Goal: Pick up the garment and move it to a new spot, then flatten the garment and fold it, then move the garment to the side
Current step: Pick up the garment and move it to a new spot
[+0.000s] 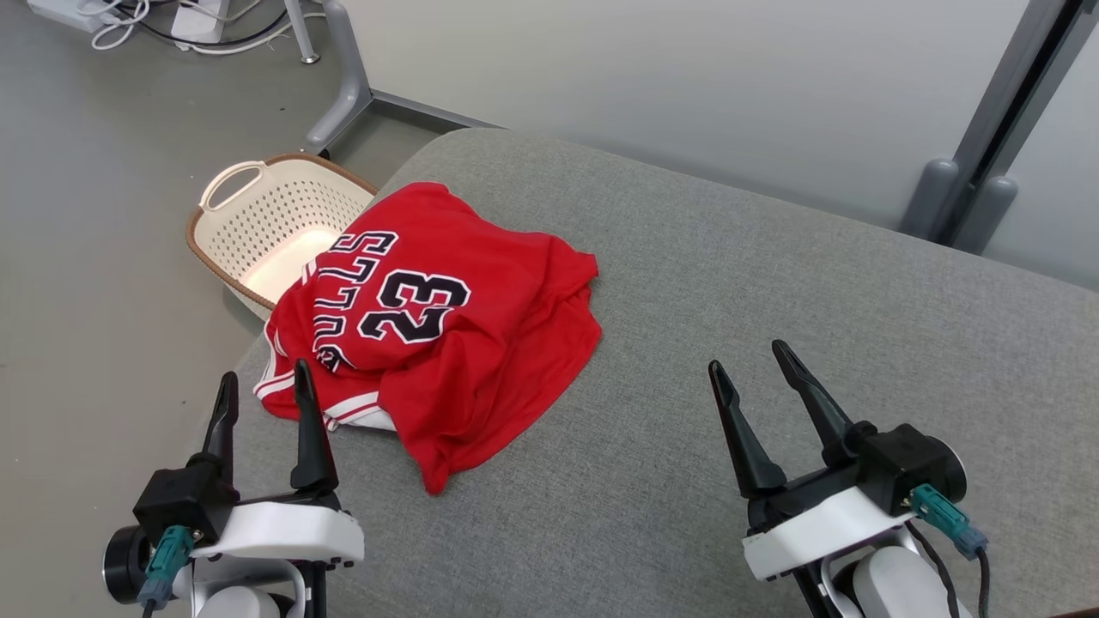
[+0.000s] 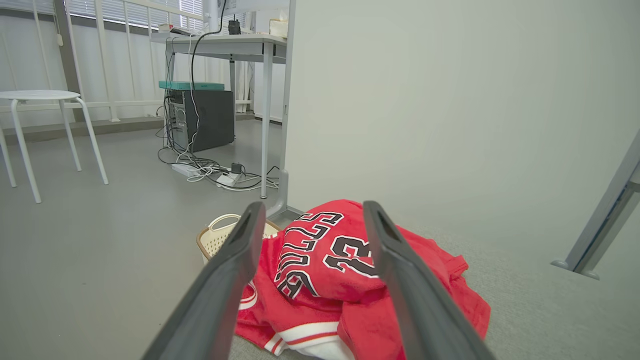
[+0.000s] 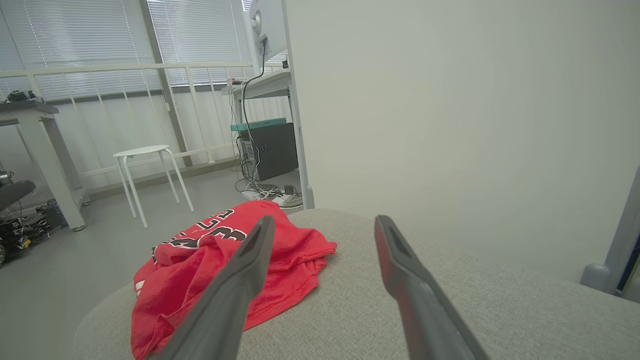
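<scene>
- Left gripper (image 1: 264, 373): jaws wide, nothing between them.
- Right gripper (image 1: 747, 356): jaws wide as well, empty, over bare grey fabric.
- Task item: red basketball jersey (image 1: 446, 326), number 23 in black, white-and-red trim at the hem. It lies in a crumpled heap with several layers folded over each other.
- Position: the jersey sits directly ahead of the left jaws, its trimmed hem just past their tips. I cannot tell whether the inner tip touches the cloth. From the right jaws it lies ahead and off to the left, well apart.
- Support: the heap rests on the grey fabric-covered bench (image 1: 730, 257), near its left corner.
- A perforated cream laundry basket (image 1: 266, 232) stands on the floor beyond the jersey, further out from the left jaws. The jersey overlaps its rim in the head view; contact unclear.
- Progress, as judged: nothing completed. The garment is not yet gripped, lifted or relocated.
- Remaining: pick-up, transfer to a new spot, flattening, folding, final move to the side.
- Likely step in hand: approach for the first grasp, with the left jaws better placed.
</scene>
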